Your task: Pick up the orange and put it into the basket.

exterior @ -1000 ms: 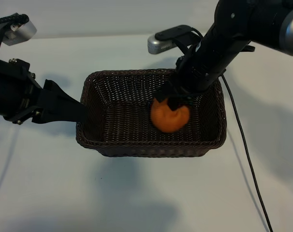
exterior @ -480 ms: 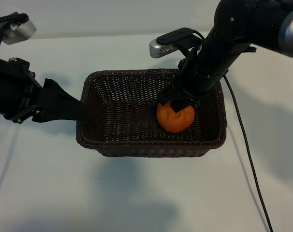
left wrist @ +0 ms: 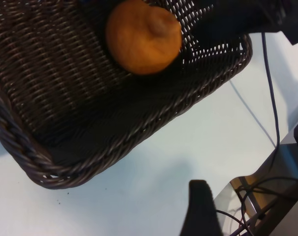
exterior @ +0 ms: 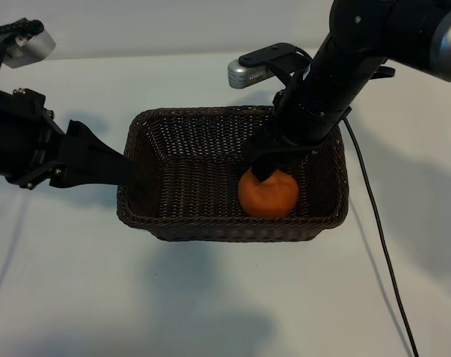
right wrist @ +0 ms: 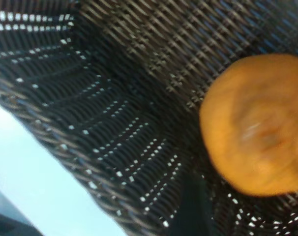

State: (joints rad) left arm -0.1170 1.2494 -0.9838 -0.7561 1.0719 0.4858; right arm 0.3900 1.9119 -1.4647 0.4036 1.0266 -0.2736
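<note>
The orange (exterior: 268, 193) lies on the floor of the dark wicker basket (exterior: 233, 227), near its front right corner. My right gripper (exterior: 276, 159) hangs just above the fruit, inside the basket, open and holding nothing. In the right wrist view the orange (right wrist: 257, 123) lies off to one side of the dark fingertip (right wrist: 188, 209), apart from it, against the basket wall (right wrist: 65, 142). My left gripper (exterior: 120, 165) is open at the basket's left rim. The left wrist view shows the orange (left wrist: 141, 37) in the basket (left wrist: 21, 147), with one finger (left wrist: 200, 209) over bare table.
A black cable (exterior: 374, 223) trails from the right arm across the white table, right of the basket. Beyond the table edge in the left wrist view are loose wires (left wrist: 259, 201).
The right gripper carried the orange toward the basket's right side and opened. The orange dropped to the basket floor. The left arm has not moved.
</note>
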